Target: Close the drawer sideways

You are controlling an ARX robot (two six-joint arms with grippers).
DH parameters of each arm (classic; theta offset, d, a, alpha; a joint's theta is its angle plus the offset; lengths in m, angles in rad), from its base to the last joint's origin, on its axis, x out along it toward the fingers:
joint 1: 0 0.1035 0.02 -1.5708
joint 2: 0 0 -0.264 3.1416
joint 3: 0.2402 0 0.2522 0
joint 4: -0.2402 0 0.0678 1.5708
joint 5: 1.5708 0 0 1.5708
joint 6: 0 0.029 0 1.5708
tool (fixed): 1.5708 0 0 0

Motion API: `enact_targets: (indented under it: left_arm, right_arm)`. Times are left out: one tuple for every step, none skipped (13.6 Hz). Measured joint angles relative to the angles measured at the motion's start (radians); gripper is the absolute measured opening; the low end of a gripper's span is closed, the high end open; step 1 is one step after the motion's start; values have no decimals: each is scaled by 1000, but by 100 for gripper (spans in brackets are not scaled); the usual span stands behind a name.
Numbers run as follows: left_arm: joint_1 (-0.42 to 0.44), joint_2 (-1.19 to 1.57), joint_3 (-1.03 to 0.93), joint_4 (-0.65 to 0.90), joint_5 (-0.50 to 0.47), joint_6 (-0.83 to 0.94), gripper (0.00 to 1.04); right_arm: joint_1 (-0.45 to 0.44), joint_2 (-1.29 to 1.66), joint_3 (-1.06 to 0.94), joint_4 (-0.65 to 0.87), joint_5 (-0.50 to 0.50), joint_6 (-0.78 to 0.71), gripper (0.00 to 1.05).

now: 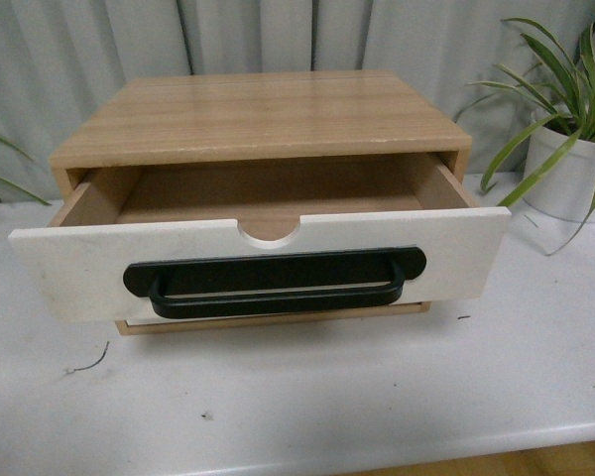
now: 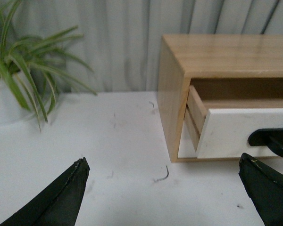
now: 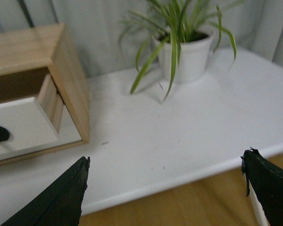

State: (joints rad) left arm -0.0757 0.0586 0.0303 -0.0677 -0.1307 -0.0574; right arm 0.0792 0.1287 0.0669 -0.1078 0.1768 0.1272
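Observation:
The drawer (image 1: pixel 79 263) stands pulled out of a light wooden cabinet (image 1: pixel 258 114) on the white table. Its white front has a long black bar handle (image 1: pixel 278 283) and a semicircular notch (image 1: pixel 270 231) in the top edge; its wooden sides show. Neither gripper is in the front view. My left gripper (image 2: pixel 164 179) is open over the table, to the left of the cabinet, with the drawer (image 2: pixel 240 129) ahead. My right gripper (image 3: pixel 165 176) is open over the table's front edge, to the right of the drawer (image 3: pixel 19 125).
A potted plant in a white pot (image 1: pixel 575 174) stands right of the cabinet. Another plant (image 2: pixel 19 80) stands left of it. A grey curtain hangs behind. The table's front edge (image 3: pixel 179 181) runs close by, with wooden floor below.

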Motion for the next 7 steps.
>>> enact_targets:
  left_arm:
    - [-14, 11, 3, 2, -16, 0, 98]
    - [-68, 52, 11, 14, -53, 5, 98]
    - [-152, 113, 27, 32, -68, 50, 98]
    - [-219, 202, 36, 66, -20, 149, 98]
    - [-236, 296, 36, 108, 27, 253, 98]
    - [-237, 402, 37, 178, 56, 359, 98]
    - [-237, 509, 43, 238, 98, 454, 98]
  right_arm:
    - [5, 21, 6, 5, 6, 6, 98]
    - [16, 105, 38, 31, 0, 41, 98]
    - [29, 209, 91, 57, -39, 39, 98]
    - [67, 335, 150, 66, -102, -6, 98]
    - [110, 445, 173, 93, -144, -81, 98]
    - [152, 547, 188, 91, -190, -169, 98]
    - [185, 646, 199, 105, -225, -246, 98]
